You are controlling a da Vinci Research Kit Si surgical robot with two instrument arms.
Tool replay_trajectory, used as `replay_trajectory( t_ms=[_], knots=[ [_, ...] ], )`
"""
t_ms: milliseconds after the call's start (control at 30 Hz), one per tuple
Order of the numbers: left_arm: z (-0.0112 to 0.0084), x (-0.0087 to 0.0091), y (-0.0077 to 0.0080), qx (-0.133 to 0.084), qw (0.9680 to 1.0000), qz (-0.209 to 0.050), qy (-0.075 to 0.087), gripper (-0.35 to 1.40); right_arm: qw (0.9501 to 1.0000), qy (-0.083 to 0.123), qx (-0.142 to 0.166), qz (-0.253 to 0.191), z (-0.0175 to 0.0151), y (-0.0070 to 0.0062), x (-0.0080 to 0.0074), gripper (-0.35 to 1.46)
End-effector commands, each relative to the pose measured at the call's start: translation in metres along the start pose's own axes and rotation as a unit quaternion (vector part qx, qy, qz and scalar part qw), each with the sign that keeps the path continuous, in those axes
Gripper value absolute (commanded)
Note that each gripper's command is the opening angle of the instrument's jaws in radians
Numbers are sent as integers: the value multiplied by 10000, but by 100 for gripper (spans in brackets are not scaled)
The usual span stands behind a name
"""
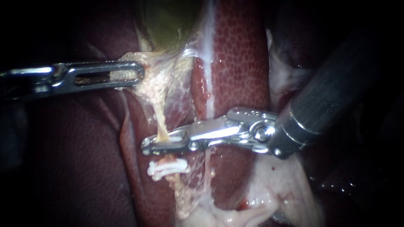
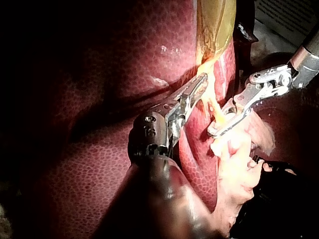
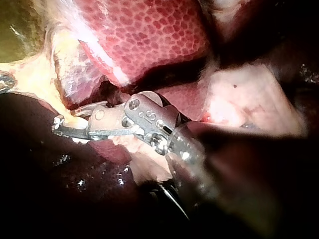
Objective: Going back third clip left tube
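The left tube (image 1: 160,121) is a thin yellowish strand running down from the gallbladder (image 1: 168,21). My right instrument (image 1: 146,146) comes in from the right, and its slender jaws stand slightly open with the tube in the narrow gap between them. Just below the jaws, a white clip sits across the same tube. My left instrument (image 1: 135,75) is shut on pale tissue at the gallbladder's neck and holds it to the left. The left wrist view shows the tube (image 2: 216,112) dropping to the right instrument (image 2: 215,130). The right wrist view shows the parted jaws of the right instrument (image 3: 61,125).
Dark red liver (image 1: 240,63) lies on both sides of the tube. Pale fatty tissue (image 1: 269,189) bulges below the right instrument's shaft. A white band of tissue (image 1: 208,63) runs down the liver just right of the tube.
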Motion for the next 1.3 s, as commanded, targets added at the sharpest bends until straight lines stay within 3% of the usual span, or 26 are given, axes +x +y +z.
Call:
replay_trajectory(
  t_ms=[33, 400, 533, 633, 700, 1000, 1300],
  knots=[
    [0, 0, 0, 8, 10000, 2, 3, -35, 10000, 0, 2, 0, 1, -1, 0, -35],
    [-2, 0, 0, 8, 10000, 2, 3, -35, 9999, -2, 2, -145, 1, -1, 1, -33],
    [-2, 1, 0, 7, 10000, 2, 3, -35, 9984, 45, 23, -560, 3, 0, 2, 16],
    [-2, 1, 0, 5, 10000, 1, 2, -35, 9974, 160, 44, -706, 6, 1, 4, 42],
    [-2, 1, 0, 4, 10000, 1, 2, -35, 9965, 233, 56, -796, 9, 2, 6, 50],
    [-3, 1, -3, -3, 10000, -1, -2, -35, 9930, 282, -143, -1139, 1, 11, 1, 57],
    [-6, 1, -2, -4, 10000, -1, -1, -35, 9902, 284, -272, -1338, -36, 13, -14, 58]
  ],
)
